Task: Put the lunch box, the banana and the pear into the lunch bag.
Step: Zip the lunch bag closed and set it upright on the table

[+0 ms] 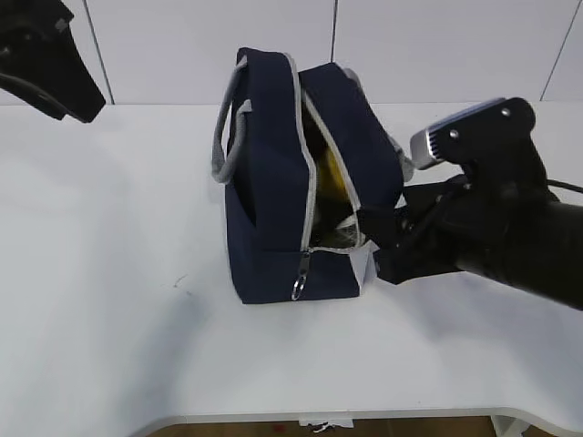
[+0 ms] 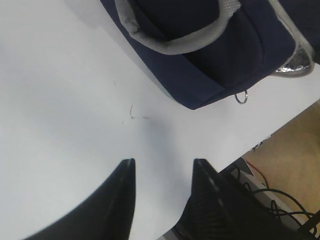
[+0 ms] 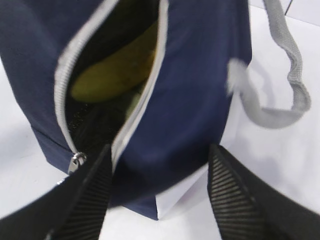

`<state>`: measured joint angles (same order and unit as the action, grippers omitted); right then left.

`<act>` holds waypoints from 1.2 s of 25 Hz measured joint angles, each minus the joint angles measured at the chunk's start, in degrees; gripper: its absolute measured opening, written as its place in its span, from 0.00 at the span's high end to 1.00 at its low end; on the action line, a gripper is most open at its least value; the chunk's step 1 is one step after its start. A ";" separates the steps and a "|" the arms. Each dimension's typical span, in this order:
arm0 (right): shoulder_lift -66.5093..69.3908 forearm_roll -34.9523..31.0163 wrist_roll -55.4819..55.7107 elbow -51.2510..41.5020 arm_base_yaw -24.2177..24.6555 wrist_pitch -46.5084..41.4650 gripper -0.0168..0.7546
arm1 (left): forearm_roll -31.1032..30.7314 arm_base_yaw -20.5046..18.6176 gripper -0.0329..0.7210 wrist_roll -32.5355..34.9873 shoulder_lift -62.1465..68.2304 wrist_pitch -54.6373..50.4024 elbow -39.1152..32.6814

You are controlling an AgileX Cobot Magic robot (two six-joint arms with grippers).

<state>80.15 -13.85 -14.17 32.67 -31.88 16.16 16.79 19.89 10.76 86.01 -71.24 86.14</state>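
The navy lunch bag (image 1: pixel 273 182) stands on the white table (image 1: pixel 109 273) with its zipper open. Through the slit I see the yellow banana (image 1: pixel 332 177) inside, also in the right wrist view (image 3: pixel 117 72). The lunch box and the pear are hidden. The zipper's ring pull (image 1: pixel 299 289) hangs at the bag's near end. My right gripper (image 1: pixel 373 246) is open, its jaws on either side of the bag's near right corner (image 3: pixel 165 165); one finger (image 3: pixel 87 195) lies close to the zipper pull (image 3: pixel 76 161). My left gripper (image 2: pixel 164 167) is open and empty above bare table, left of the bag (image 2: pixel 200 55).
Grey strap handles (image 1: pixel 223 137) arch over the bag's left side; another loop (image 3: pixel 285 85) hangs on the right. The table's front edge (image 1: pixel 319 414) is near. Cables and floor (image 2: pixel 280 170) show beyond the edge.
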 joint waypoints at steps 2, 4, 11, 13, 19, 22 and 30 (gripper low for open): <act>0.00 0.65 1.30 -2.06 0.00 4.74 0.37 | 0.00 0.00 0.57 0.00 0.00 0.00 0.00; 0.00 2.88 4.16 -3.61 0.00 7.46 0.37 | 0.00 0.00 0.57 0.00 0.00 0.00 0.00; -2.88 22.35 24.97 -8.43 0.00 9.77 0.37 | 0.09 0.00 0.57 0.00 0.00 0.00 0.00; -3.77 28.88 29.99 -10.09 0.00 11.89 0.37 | 0.23 0.00 0.57 0.00 0.00 0.00 0.00; 0.09 32.24 33.55 -10.66 -0.04 15.44 0.37 | 1.51 0.00 0.57 0.00 0.00 0.00 0.00; 5.07 32.37 34.69 -10.66 -0.04 18.87 0.37 | 2.25 0.00 0.57 0.00 0.00 0.00 0.00; 13.73 32.46 34.88 -10.42 -0.13 27.43 0.37 | 2.40 0.00 0.57 0.00 0.00 0.00 0.00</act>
<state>93.87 18.61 20.70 22.25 -32.01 43.59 19.19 19.89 10.76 86.01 -71.24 86.14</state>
